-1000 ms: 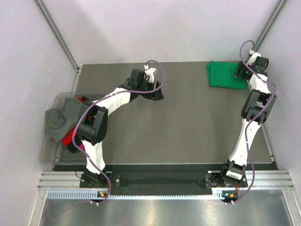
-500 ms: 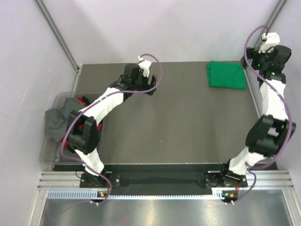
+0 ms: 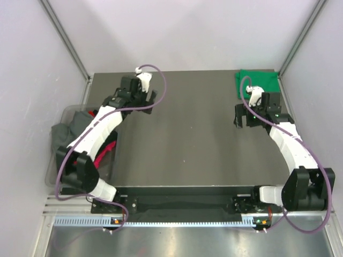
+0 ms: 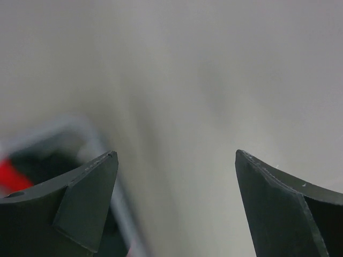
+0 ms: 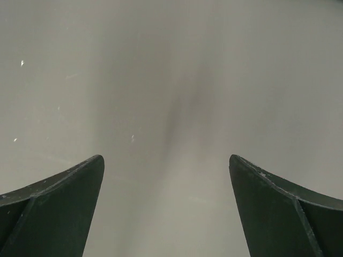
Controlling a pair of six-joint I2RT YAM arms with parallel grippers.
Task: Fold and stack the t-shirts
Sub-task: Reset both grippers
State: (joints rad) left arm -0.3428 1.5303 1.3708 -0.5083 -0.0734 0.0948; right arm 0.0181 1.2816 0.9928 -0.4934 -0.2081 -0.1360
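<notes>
A folded bright green t-shirt [image 3: 260,81] lies at the table's back right corner. A grey t-shirt [image 3: 67,136] hangs over the rim of a clear plastic bin [image 3: 56,179] at the left, with a red t-shirt [image 3: 105,145] beside it inside. My left gripper [image 3: 142,104] is open and empty just right of the bin; the left wrist view [image 4: 174,160] shows a blurred bin edge and red cloth [image 4: 9,178] at lower left. My right gripper [image 3: 239,119] is open and empty over bare table in front of the green shirt, as the right wrist view [image 5: 166,160] shows.
The dark table [image 3: 187,139] is closed in by pale walls on the left, back and right. The bin sits at the table's left edge. A metal rail [image 3: 187,206] runs along the near edge by the arm bases.
My left gripper has swung left from the back middle toward the bin. My right gripper has left the green shirt's corner and come forward and up over the table.
</notes>
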